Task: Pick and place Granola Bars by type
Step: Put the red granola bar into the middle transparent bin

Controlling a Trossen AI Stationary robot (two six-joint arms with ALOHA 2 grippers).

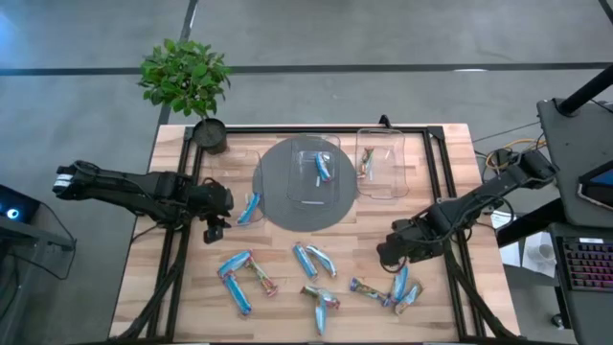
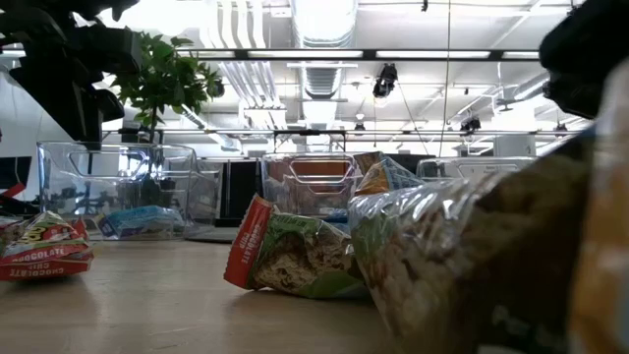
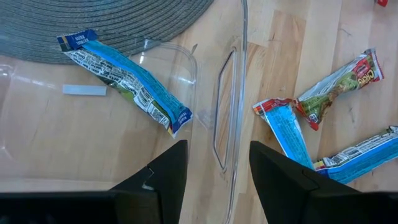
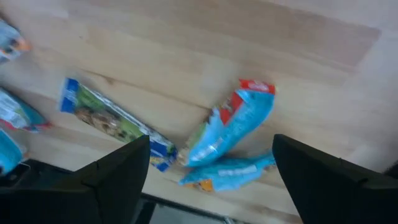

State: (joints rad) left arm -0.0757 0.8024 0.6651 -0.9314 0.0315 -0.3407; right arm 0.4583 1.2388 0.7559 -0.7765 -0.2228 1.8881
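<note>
2 grippers (image 1: 213,230) (image 1: 391,254) gape empty — granola bars (image 1: 316,287) strewn across table (image 1: 144,287).

Two dark jointed arms, matte black, chunky segmented links; left arm (image 1: 134,190) white-marked at the end farthest from the plant (image 1: 185,75); right arm (image 1: 479,206) all black; fingers (image 3: 163,177) broad, flat, black
</note>
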